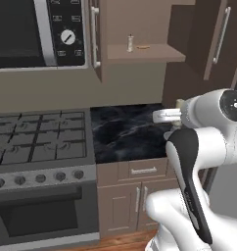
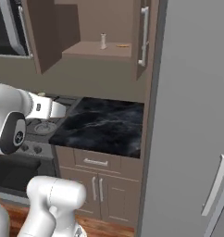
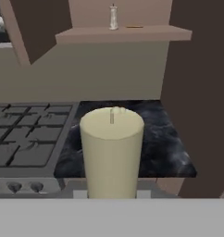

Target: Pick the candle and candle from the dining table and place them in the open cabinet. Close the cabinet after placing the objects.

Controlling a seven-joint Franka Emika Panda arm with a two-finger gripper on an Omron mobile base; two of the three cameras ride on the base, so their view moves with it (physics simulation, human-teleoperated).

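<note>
A short cream candle [image 3: 112,152] with a small wick stands upright close in the hand view, and my gripper [image 3: 112,194] is shut on its lower part; the fingertips show on both sides of its base. In the base views my hand [image 1: 165,115] hovers at the edge of the black counter, below the cabinet [image 1: 140,53]. The brown wall cabinet [image 2: 97,48] is open, its doors [image 1: 97,34] swung out to both sides. On its shelf [image 3: 123,33] stands a slim pale candle-like stick [image 3: 113,17], with a small orange-brown thing [image 3: 134,26] lying beside it.
A black marble counter [image 1: 125,130] lies under the cabinet, above brown drawers [image 1: 142,171]. A grey gas stove [image 1: 37,139] is to its left, with a microwave [image 1: 37,32] above. A tall grey fridge [image 2: 192,115] stands on the right.
</note>
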